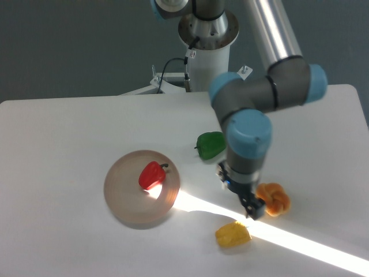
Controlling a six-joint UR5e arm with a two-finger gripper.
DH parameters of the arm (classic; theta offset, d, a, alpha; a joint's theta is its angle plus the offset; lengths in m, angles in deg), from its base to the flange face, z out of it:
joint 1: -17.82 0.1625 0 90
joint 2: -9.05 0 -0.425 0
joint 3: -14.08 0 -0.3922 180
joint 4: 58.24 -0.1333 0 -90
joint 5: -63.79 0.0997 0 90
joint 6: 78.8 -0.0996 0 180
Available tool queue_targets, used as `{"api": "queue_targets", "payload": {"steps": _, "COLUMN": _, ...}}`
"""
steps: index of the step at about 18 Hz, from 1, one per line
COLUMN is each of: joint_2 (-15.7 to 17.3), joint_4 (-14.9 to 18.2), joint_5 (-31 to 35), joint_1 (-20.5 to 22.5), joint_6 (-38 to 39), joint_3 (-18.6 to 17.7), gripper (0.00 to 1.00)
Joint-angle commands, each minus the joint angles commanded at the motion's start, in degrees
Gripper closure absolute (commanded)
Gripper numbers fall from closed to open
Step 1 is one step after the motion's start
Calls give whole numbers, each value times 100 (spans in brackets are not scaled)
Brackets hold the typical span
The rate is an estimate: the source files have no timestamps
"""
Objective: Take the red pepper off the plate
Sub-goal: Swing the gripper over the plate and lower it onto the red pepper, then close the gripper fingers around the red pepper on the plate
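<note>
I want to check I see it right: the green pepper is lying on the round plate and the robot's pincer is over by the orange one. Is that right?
Not quite. The pepper on the plate is the red pepper, not the green one. The green pepper lies on the table beside the plate. The camera view shows this. The pincer is indeed over by the orange pepper.

You see a small glossy red pepper [152,175] lying on its side, stem pointing right. It rests right of centre on the round translucent beige-pink plate [124,199].
</note>
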Motion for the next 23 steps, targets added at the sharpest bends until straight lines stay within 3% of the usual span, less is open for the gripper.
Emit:
{"api": "queue_targets", "payload": {"steps": 4, "joint_2": 343, "joint_4": -737, "joint_5": 96, "joint_1": -361, "joint_6": 501, "joint_3": -852, "gripper": 0}}
{"api": "queue_targets", "payload": {"steps": 8, "joint_2": 598, "joint_4": -861, "joint_5": 105, "joint_1": -755, "joint_6": 1081, "joint_3": -1249, "gripper": 0}}
{"api": "queue_targets", "payload": {"steps": 14, "joint_2": 599, "joint_4": -1133, "joint_5": 105, "joint_1": -1116, "joint_6": 1697, "joint_3": -1443, "gripper": 0}}
{"api": "queue_targets", "payload": {"steps": 17, "joint_2": 371, "joint_4": -1397, "joint_5": 254, "joint_1": -1230, "joint_6": 1785, "joint_3": -1470, "gripper": 0}}
{"api": "queue_targets", "payload": {"steps": 23, "joint_2": 309, "joint_4": -1477, "joint_5": 413, "joint_1": -1354, "joint_6": 1794, "joint_3": -1487, "gripper": 0}}
